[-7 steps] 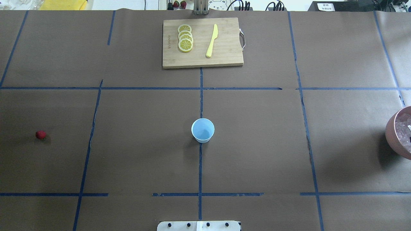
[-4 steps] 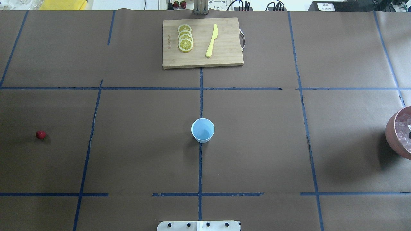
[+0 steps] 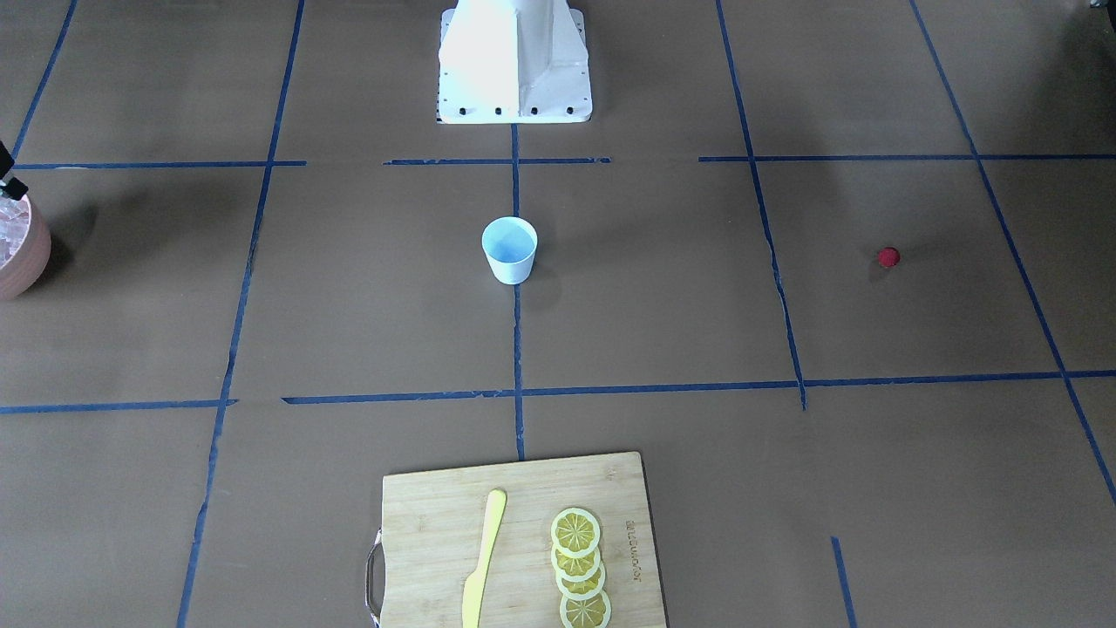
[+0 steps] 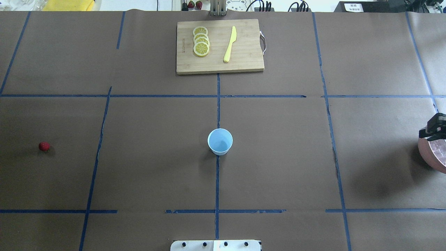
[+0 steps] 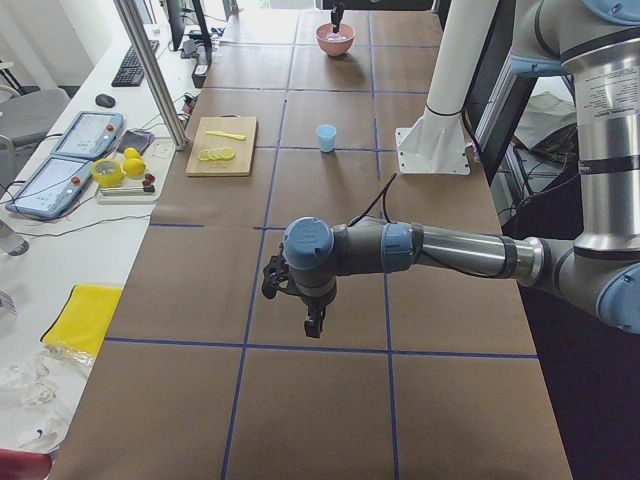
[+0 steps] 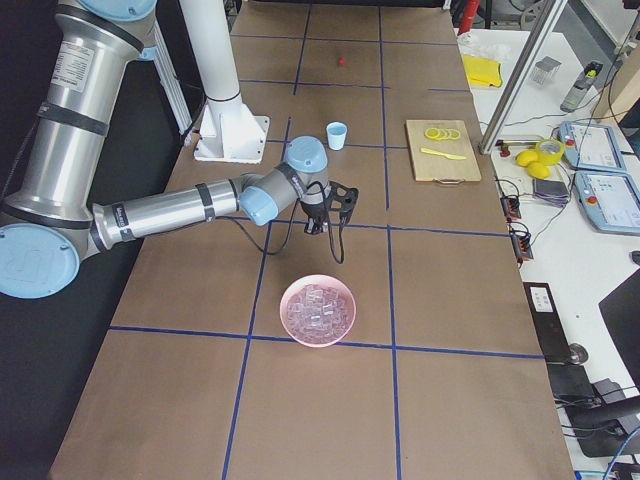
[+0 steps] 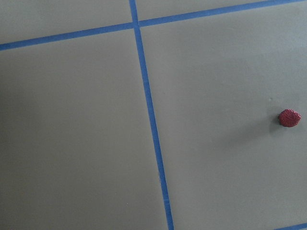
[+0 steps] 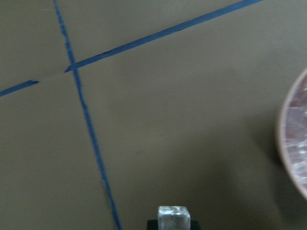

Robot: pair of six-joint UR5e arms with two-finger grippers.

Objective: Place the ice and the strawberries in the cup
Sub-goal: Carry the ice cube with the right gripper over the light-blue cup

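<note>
Item: right gripper (image 8: 173,224), closed on one ice cube (image 8: 173,215), pinched between dark fingertips just left of the bowl (image 8: 289,143), over bare table (image 4: 278,157). Item: left gripper (image 5: 313,322), hanging above the table's left end; we cannot tell whether it is open or closed. Item: cup (image 4: 220,141), upright, apparently empty, at table centre on a single tape line (image 4: 217,181), well apart from both arms. Item: strawberry (image 4: 44,146), lying alone far to the left. Item: heaped ice (image 6: 318,308), filling the bowl at the right. Risks, as we judge them: the cube looks slick and hard, so a light pinch could let it squirt out on the way to the cup. The cup looks light and narrow-mouthed, so a low approach could tip it and a high release could bounce the cube off its rim. The round berry may roll away from closing fingers. Materials: cube glassy, translucent, square with softened corners; cup pale blue, smooth thin plastic, tapered, no handle; bowl pink-brown, matt, rounded; berry red, pebbled, roundish; table covered in dull brown paper with ragged blue tape.
</note>
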